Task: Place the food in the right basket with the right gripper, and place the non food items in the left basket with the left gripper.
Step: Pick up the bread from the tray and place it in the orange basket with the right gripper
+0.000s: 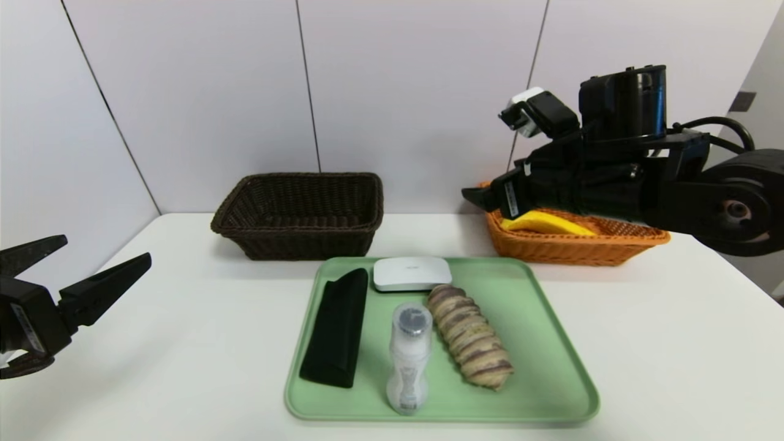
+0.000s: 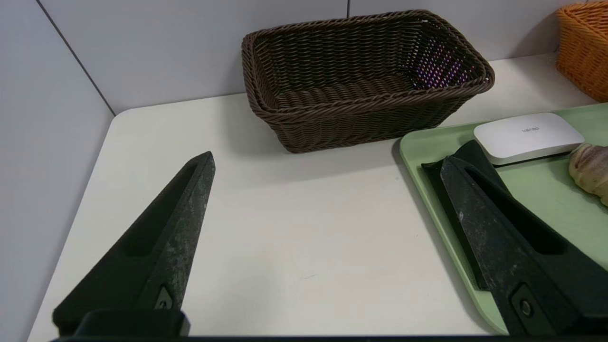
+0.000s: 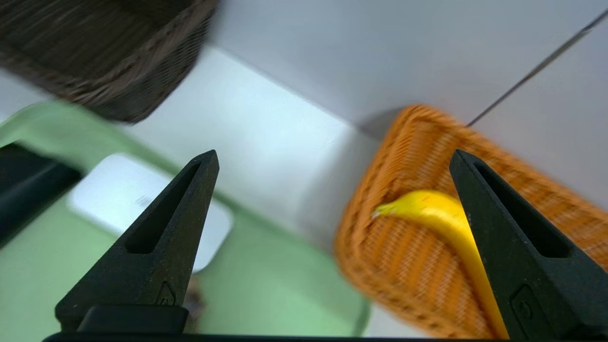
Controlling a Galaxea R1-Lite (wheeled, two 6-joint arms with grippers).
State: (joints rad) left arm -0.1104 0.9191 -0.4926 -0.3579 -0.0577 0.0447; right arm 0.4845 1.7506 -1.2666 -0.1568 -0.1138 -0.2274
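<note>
White table (image 1: 643,331) surface is carrying both baskets. Right gripper (image 1: 474,197) is hovering above the orange basket (image 1: 569,248), jaws spread wide, gripping nothing. Left gripper (image 1: 92,263) is hanging level, likewise wide and holding nothing.

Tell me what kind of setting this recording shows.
Probably a lab or test bench: a plain white table against bare grey wall panels, with a green tray and two wicker baskets staged for sorting.

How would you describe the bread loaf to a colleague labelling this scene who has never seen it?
Find the green tray in the middle of the white table. Of the four things on it, the bread loaf lies farthest right, beside the clear bottle. It alone is braided, striped tan and purple.
</note>
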